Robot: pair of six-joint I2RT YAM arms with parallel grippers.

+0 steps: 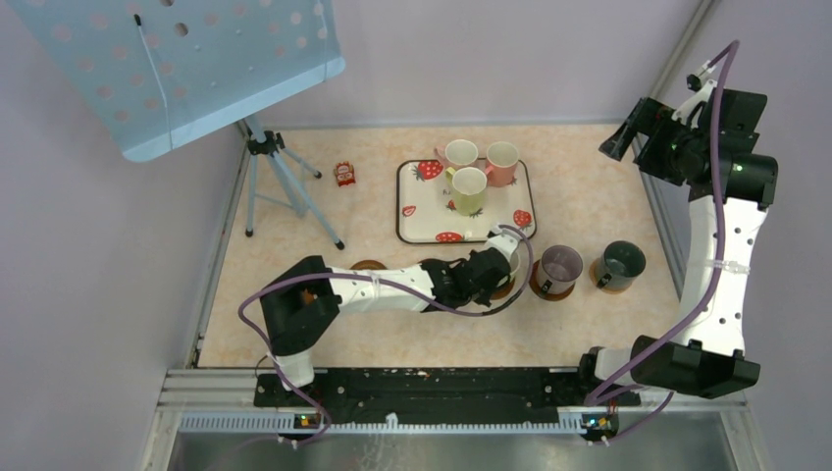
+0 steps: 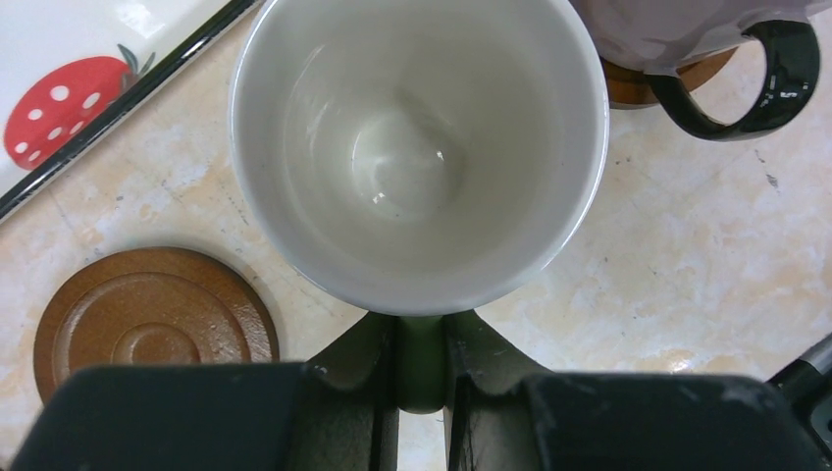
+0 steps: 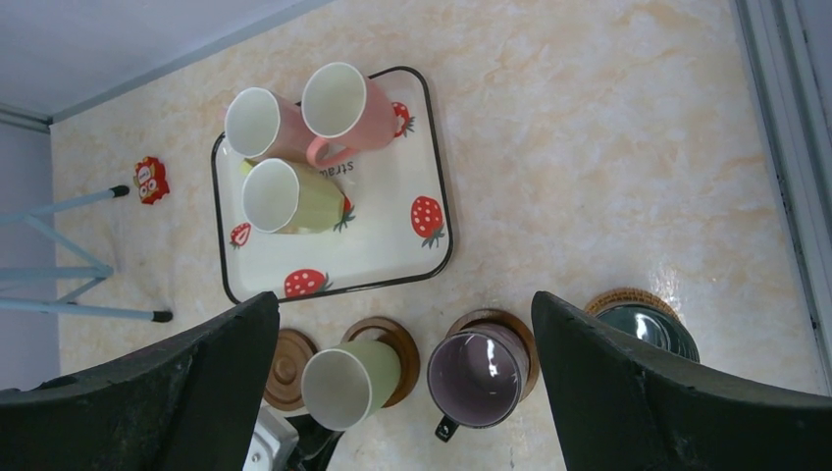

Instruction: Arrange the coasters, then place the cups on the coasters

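Light-green cup (image 2: 422, 147) is being gripped by its handle in your outstretched left tool (image 2: 422, 339); right tool (image 3: 404, 299) is hovering released; tray (image 3: 392, 245) is showing "stra".

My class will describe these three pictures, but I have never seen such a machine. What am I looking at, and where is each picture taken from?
Two robot arms stand at a table's edge. One picture looks down from above; the others come from a camera on each wrist. The left gripper is shut on the handle of a light green cup, beside a bare coaster. The right gripper is open, empty. A purple cup and a dark cup sit on coasters; three more cups stand on the strawberry tray.
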